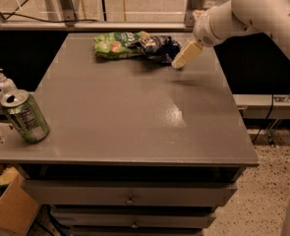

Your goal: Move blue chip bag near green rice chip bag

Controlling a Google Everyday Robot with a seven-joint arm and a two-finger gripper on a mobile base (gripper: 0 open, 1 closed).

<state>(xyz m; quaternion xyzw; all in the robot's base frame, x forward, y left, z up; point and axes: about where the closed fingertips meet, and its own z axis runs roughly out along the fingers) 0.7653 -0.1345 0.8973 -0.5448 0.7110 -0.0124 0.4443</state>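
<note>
The blue chip bag lies crumpled at the far middle of the grey table. Its left end touches or slightly overlaps the right end of the green rice chip bag, which lies flat to its left. My gripper hangs at the end of the white arm, which reaches in from the upper right. It sits just to the right of the blue bag, at its right edge and low over the table, and holds nothing that I can see.
A green drink can stands near the table's front left corner. A soap pump bottle stands behind it off the left edge. Drawers are below the tabletop. A cardboard box sits on the floor at lower left.
</note>
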